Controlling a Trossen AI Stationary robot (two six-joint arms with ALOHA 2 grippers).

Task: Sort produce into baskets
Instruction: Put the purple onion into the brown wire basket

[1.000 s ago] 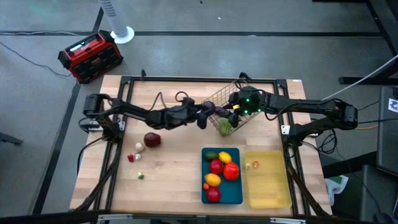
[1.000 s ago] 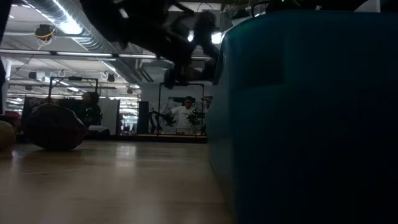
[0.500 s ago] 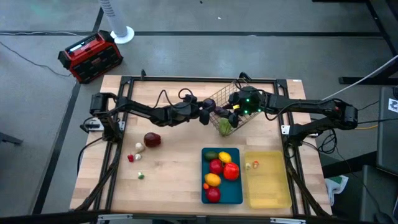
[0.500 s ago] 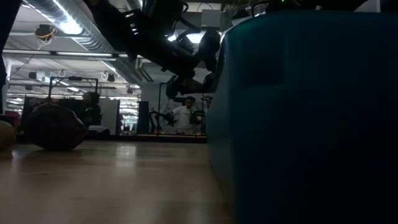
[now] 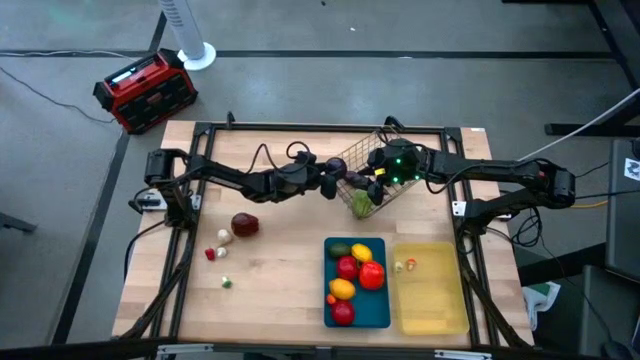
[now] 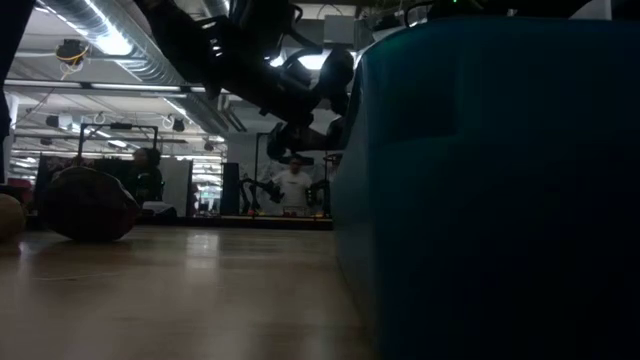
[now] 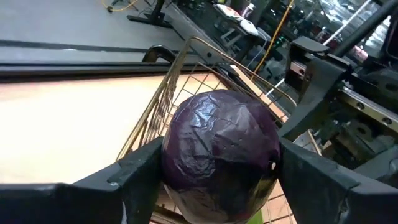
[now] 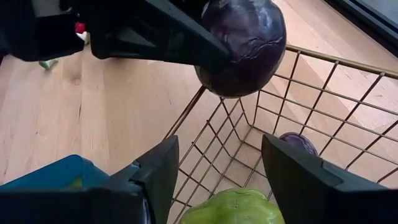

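My left gripper [image 5: 338, 181] is shut on a dark purple cabbage [image 7: 221, 152], holding it at the left rim of the brass-coloured wire-mesh basket [image 5: 368, 165]. My right gripper [image 8: 217, 149] is open over the basket's inside, with the cabbage [image 8: 242, 43] just ahead of it. I cannot tell whether it touches the mesh. A green vegetable [image 8: 233, 208] and a small purple one [image 8: 298, 143] lie in the basket. The blue tray [image 5: 384, 310] holds several fruits. The pale yellow tray [image 5: 432, 300] holds one small piece [image 5: 405, 265]. My left gripper pinches the cabbage by two opposite sides [image 7: 171, 162] between its two fingers. The fingers come level from the table's left. The cabbage is lifted clear, just over the wire basket's rim [image 7: 186, 59].
A dark red vegetable [image 5: 245, 224] and three small pieces [image 5: 217, 250] lie on the table's left half. A red-and-black box [image 5: 145, 90] stands on the floor beyond the far left corner. In the low view the blue tray's wall [image 6: 480, 180] fills the right side.
My left gripper has lowered the cabbage a little at the wire basket's rim, and is still moving slowly. My right gripper has kept still.
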